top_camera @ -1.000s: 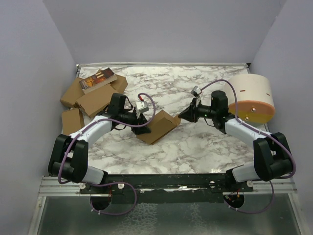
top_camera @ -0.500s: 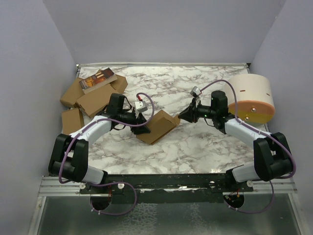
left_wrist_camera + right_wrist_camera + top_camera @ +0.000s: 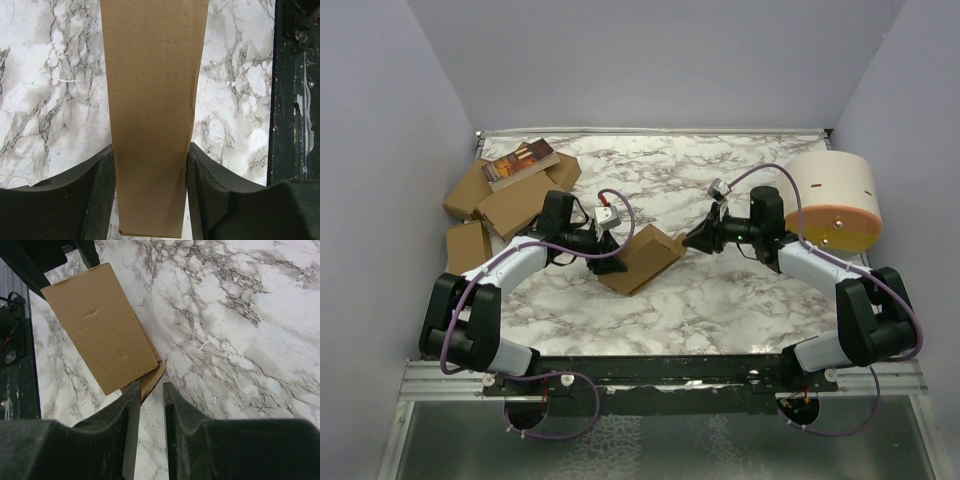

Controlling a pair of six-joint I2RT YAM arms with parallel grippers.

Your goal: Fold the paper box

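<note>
Marble table [image 3: 720, 290] btwn lilac walls [image 3: 380, 150]. The paper box [image 3: 642, 258], an opened-out brown carton, lies approx mid-table, a bit left of centre, set at a slant. Bare marble shows on its far and near sides. A heap of cartons [image 3: 500, 200] crowds the far-left corner, and a white cylinder w/ orange rim [image 3: 832, 190] sits at the right edge.

Left arm: elbow out left, forearm reaching right. Left gripper [image 3: 618, 242] is clamped on the box's left end, fingers [image 3: 102, 190] pressing both long edges.

Right arm: elbow out right, forearm reaching left, wrist low. Right gripper [image 3: 148, 392] is at the box's right corner, fingers slightly apart w/ marble showing btwn them.
</note>
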